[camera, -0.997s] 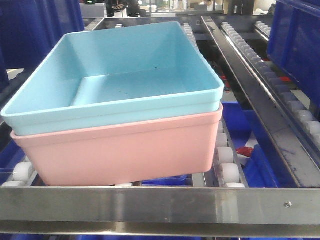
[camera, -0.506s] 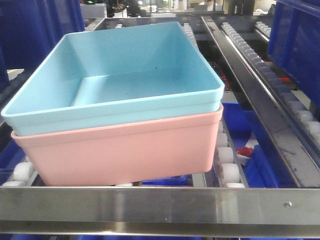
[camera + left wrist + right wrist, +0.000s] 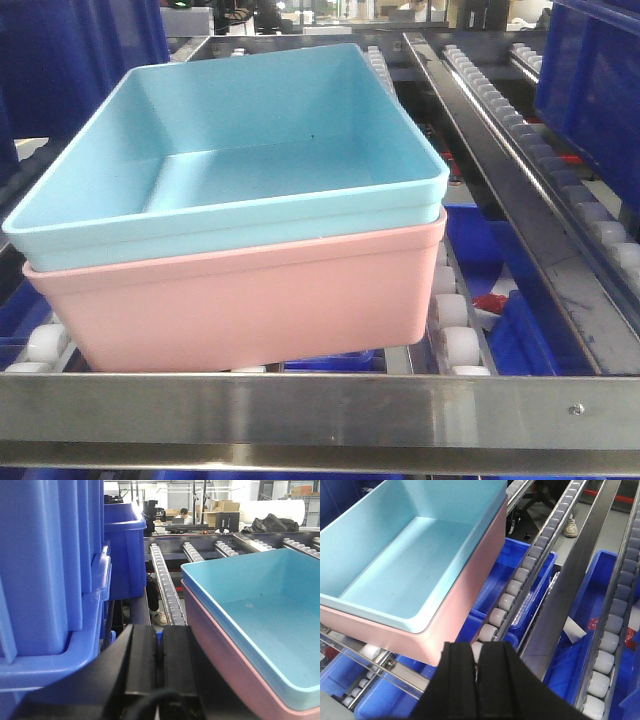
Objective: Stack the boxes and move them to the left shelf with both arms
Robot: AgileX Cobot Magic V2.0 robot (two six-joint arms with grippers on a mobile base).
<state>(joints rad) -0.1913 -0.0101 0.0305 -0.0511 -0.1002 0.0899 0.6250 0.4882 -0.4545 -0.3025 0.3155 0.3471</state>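
Note:
The light blue box (image 3: 250, 140) sits nested inside the pink box (image 3: 250, 300). The stack rests on the roller rails (image 3: 450, 312) of the left shelf, just behind its flat metal front bar (image 3: 300, 410). No gripper shows in the front view. In the left wrist view my left gripper (image 3: 160, 627) is shut and empty, just left of the pink box (image 3: 220, 645) and the blue box (image 3: 265, 605). In the right wrist view my right gripper (image 3: 476, 647) is shut and empty, near the stack's front right corner, apart from the pink box (image 3: 470, 600).
Tall dark blue bins (image 3: 50, 570) stand close on the left of my left gripper. Another dark blue bin (image 3: 595, 90) sits on the lane to the right. More blue bins (image 3: 530, 580) lie on the level below the rollers. A steel divider rail (image 3: 570, 580) runs beside the stack.

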